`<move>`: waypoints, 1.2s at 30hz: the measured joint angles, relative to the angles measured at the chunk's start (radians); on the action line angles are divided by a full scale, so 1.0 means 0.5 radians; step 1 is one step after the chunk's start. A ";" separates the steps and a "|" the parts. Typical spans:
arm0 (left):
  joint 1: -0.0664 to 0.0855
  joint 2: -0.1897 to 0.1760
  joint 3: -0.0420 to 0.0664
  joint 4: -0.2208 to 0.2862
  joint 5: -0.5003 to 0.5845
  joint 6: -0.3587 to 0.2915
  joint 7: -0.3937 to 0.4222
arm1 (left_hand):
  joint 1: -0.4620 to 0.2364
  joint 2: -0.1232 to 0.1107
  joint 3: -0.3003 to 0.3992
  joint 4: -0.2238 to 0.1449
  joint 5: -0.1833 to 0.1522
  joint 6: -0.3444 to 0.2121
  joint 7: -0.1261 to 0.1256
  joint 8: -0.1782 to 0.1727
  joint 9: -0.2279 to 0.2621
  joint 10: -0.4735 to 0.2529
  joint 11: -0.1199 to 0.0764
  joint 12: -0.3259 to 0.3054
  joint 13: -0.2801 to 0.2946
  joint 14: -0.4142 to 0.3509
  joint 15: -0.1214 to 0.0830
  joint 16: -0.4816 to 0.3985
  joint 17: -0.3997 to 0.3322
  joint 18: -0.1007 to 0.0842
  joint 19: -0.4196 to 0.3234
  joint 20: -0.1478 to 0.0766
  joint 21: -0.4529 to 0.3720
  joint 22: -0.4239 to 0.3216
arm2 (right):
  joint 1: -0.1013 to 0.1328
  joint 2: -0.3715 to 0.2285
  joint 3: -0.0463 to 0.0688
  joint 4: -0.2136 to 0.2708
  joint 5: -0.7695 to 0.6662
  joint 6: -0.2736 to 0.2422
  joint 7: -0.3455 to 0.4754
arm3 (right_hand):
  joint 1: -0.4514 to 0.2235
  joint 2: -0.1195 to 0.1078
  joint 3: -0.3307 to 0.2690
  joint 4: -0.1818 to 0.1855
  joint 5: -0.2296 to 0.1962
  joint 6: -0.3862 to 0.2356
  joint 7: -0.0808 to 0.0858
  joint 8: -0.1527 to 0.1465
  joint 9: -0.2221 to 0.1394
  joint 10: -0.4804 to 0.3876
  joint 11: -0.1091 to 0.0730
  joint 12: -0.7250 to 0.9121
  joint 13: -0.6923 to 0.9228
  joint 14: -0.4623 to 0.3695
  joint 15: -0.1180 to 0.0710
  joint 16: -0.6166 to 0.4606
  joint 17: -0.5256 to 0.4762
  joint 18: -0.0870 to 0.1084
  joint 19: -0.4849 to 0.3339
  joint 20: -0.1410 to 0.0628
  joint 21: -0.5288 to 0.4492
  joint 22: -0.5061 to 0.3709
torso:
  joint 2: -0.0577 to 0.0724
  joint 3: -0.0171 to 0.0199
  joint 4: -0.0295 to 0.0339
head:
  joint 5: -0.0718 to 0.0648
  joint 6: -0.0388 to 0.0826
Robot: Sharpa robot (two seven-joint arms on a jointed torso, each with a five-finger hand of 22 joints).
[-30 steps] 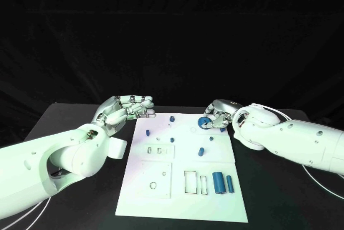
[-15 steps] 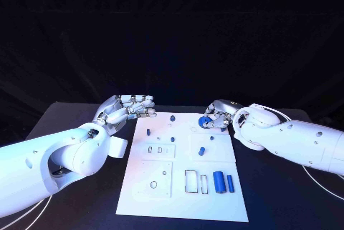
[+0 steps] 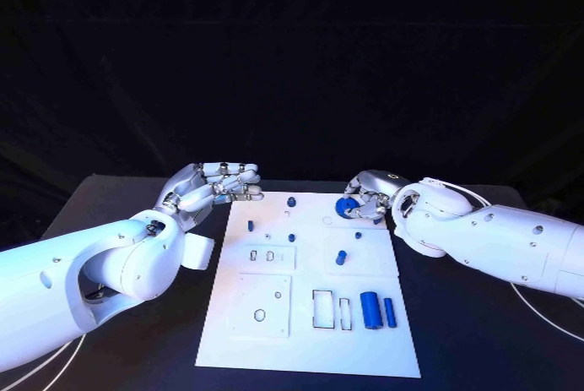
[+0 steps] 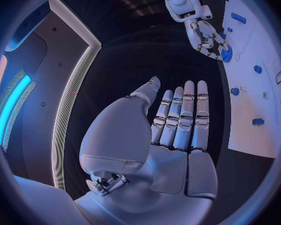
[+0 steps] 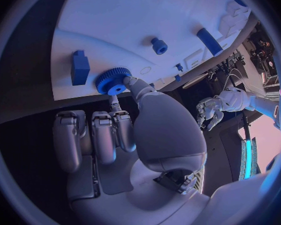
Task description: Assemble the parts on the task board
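Blue gear (image 5: 113, 81): far right corner of task board (image 3: 310, 340), pinched between thumb and finger of right hand (image 3: 368, 194). Left hand (image 3: 219, 184): empty, fingers loosely curled, beside board. Risk: narrow pinch; gear may slip or tilt during seating.

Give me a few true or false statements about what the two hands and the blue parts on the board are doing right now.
1. The right hand holds a blue gear at the task board. True.
2. The left hand grips a blue part. False: it holds nothing, fingers apart.
3. Two blue cylinders lie side by side on the board. True.
4. The left hand rests on the board's middle. False: it is beside the board's far corner.
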 measured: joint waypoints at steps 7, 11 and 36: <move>0.000 0.000 0.000 -0.002 0.000 0.001 -0.002 | 0.000 0.000 0.007 -0.007 0.000 0.000 0.000 -0.008 0.000 0.000 0.000 0.000 0.000 0.000 0.000 0.000 0.000 0.000 0.000 0.000 0.000 0.000 | -0.008 -0.003 -0.004 0.035 -0.056 -0.069 0.006 | 0.022 -0.011 0.032 -0.001 0.000 0.018 -0.004 0.016 0.015 0.000 0.000 0.008 0.000 0.000 0.000 0.000 0.000 -0.028 0.000 0.000 0.003 0.000 | 0.000 -0.0012 0.000 | 0.000 0.005; 0.000 0.002 0.000 -0.004 0.000 0.002 -0.003 | 0.000 0.000 0.007 -0.007 0.000 0.000 0.000 -0.008 0.000 0.000 0.000 0.000 0.000 0.000 0.000 0.000 0.000 0.000 0.000 0.000 0.000 0.000 | -0.012 -0.007 -0.005 0.090 -0.108 -0.109 0.003 | 0.021 -0.011 0.033 -0.001 0.000 0.019 -0.004 0.017 0.025 0.000 0.000 0.008 0.000 0.000 0.000 0.000 0.000 -0.028 0.000 0.000 0.015 0.001 | 0.000 -0.0015 0.002 | 0.002 0.013; 0.000 0.016 -0.001 -0.007 0.000 0.002 -0.003 | 0.000 0.000 0.007 -0.007 0.000 0.000 0.000 -0.008 0.000 0.000 0.000 -0.009 0.000 0.000 0.000 0.000 -0.001 0.000 0.000 0.000 0.000 0.000 | -0.013 0.307 -0.001 0.203 -0.469 -0.275 -0.071 | -0.018 -0.006 0.079 -0.003 -0.052 0.027 -0.013 0.030 0.024 0.000 0.000 0.008 -0.001 0.000 0.000 0.000 0.001 -0.028 0.000 0.000 0.015 0.001 | 0.004 -0.0027 0.004 | 0.063 0.030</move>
